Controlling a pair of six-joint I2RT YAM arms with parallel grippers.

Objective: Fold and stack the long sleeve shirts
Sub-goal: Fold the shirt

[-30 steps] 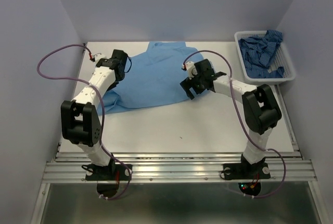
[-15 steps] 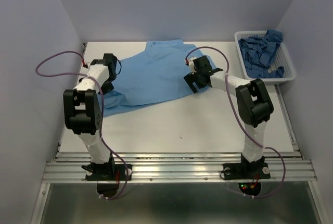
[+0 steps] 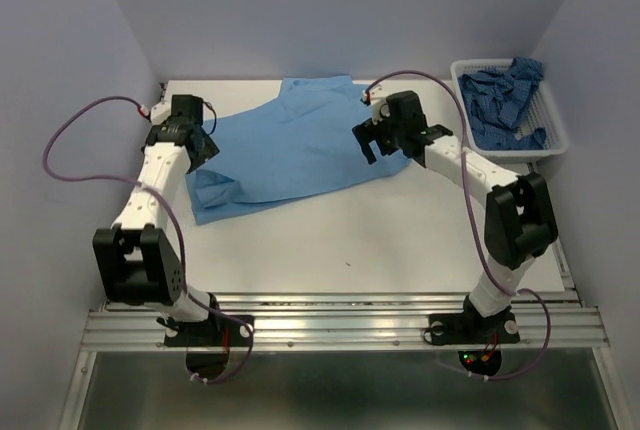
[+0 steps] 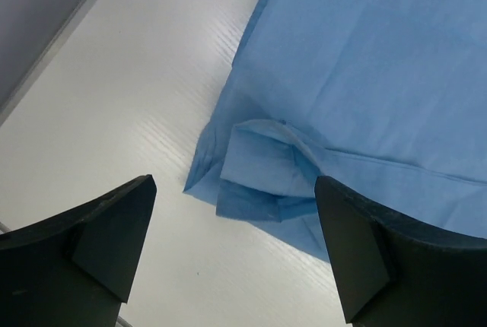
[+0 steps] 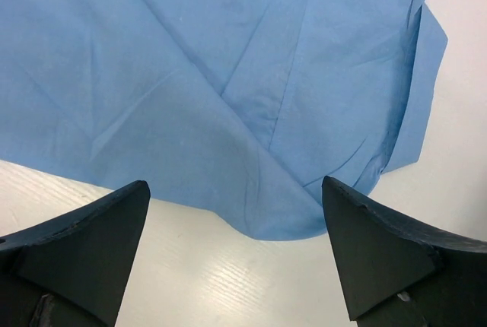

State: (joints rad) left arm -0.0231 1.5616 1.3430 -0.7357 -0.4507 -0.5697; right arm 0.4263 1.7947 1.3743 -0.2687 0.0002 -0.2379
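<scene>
Now, nearest me, the left arm's elbow has swung out toward the left edge of the white table [image 3: 350, 240] since half a second ago, and the right arm's elbow has dropped back toward its base (both arms were more bunched up before).

The left gripper [image 3: 197, 140] hangs over the left edge of the light blue shirt [image 3: 290, 145], about where it was. Its jaws are spread wide and hold nothing. In the left wrist view, the left gripper [image 4: 233, 182] frames a small folded bundle of sleeve [image 4: 259, 171] lying at the shirt's corner, with bare table to one side.

The right gripper [image 3: 372, 145] has slid a little farther back, over the shirt's right side. Its jaws are also wide apart and hold nothing. In the right wrist view, the right gripper [image 5: 235, 184] looks down on creased blue cloth and a rounded hem where the shirt meets the table.

The light blue shirt lies spread across the middle and far part of the table, roughly as it did before, with its collar end toward the back wall.

At the far right corner sits a white mesh basket [image 3: 556, 120]. Inside it, a darker patterned blue shirt [image 3: 505, 90] lies crumpled, one part rising over the back rim.
</scene>
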